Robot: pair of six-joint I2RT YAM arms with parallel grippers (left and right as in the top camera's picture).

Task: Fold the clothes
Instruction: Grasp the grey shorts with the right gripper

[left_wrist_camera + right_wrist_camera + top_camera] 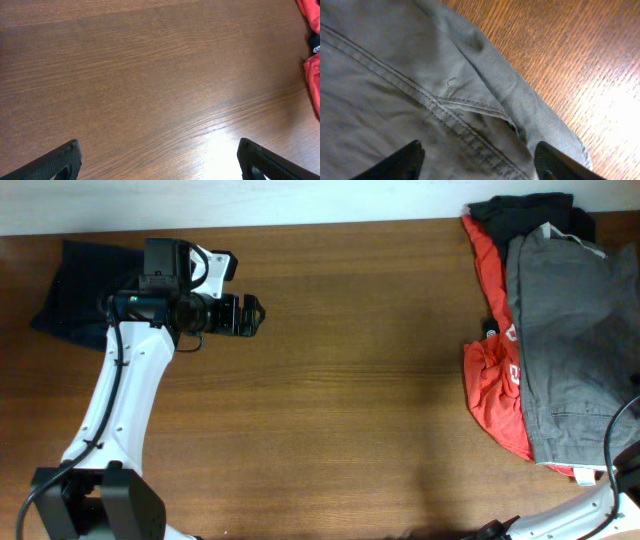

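My left gripper [248,315] hung wide open over the worktop [350,380] near its far-left corner, beside a dark navy garment [70,295]. The grey-olive shorts [570,340] lay rumpled along the right edge, on top of a red T-shirt [490,395], with a black garment [520,210] at the far-right corner. My right gripper [479,162] stood over the shorts' stitched seam, fingers well spread, gripping nothing.

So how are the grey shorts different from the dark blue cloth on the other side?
The grey shorts are grey-olive; the dark blue cloth is nearly black. The shorts look bigger than the cloth. The shorts lie on a red T-shirt; the cloth lies straight on the table. Both are fabric lying near the table's ends.
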